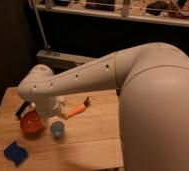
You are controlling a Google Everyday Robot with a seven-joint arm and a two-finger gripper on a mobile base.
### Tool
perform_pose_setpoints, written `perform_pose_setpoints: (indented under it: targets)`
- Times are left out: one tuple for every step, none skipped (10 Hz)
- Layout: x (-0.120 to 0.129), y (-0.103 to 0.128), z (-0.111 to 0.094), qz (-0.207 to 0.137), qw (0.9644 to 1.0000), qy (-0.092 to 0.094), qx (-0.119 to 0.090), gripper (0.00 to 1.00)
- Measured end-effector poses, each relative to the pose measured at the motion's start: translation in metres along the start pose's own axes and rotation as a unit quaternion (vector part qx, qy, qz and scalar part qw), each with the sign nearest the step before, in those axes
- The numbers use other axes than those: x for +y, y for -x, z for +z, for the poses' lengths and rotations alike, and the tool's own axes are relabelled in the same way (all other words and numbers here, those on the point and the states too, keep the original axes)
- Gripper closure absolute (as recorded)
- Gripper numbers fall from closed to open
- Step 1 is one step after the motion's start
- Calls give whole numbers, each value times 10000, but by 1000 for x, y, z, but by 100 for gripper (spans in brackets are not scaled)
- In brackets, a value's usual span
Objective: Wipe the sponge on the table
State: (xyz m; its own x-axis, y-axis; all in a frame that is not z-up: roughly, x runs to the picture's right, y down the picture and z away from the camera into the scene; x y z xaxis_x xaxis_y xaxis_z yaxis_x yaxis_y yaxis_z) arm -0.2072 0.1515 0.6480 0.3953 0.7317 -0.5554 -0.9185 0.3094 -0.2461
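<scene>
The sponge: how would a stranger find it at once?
Look at the wooden table, then its near left corner, away from the gripper near the cup. The sponge lies there alone: flat, dark blue, wavy-edged, unlike the round light-blue cup.

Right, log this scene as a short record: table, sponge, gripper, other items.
table: light wooden planks
sponge: dark blue, flat at the table's near-left corner, untouched
gripper: above the table's far-left part, beside the red bowl, apart from the sponge; fingers open
other items: light-blue cup in front of the gripper; orange item to its right
task: wiping not yet begun
</scene>
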Motion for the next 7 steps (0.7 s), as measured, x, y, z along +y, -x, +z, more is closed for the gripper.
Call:
perform_pose_setpoints:
  targets:
    - [29, -11, -2, -415, 9991, 1, -54, 35]
    - [58, -21, -2, -908, 9958, -14, -135, 35]
    - [76, -26, -2, -1242, 9921, -5, -200, 35]
    - [98, -33, -1, -1618, 9865, 29, -262, 35]
    - [120, -36, 2, -2008, 9791, 54, -321, 35]
    - [127, -37, 3, -2114, 9768, 64, -340, 35]
    - [143, -37, 9, -2337, 9716, 58, -378, 35]
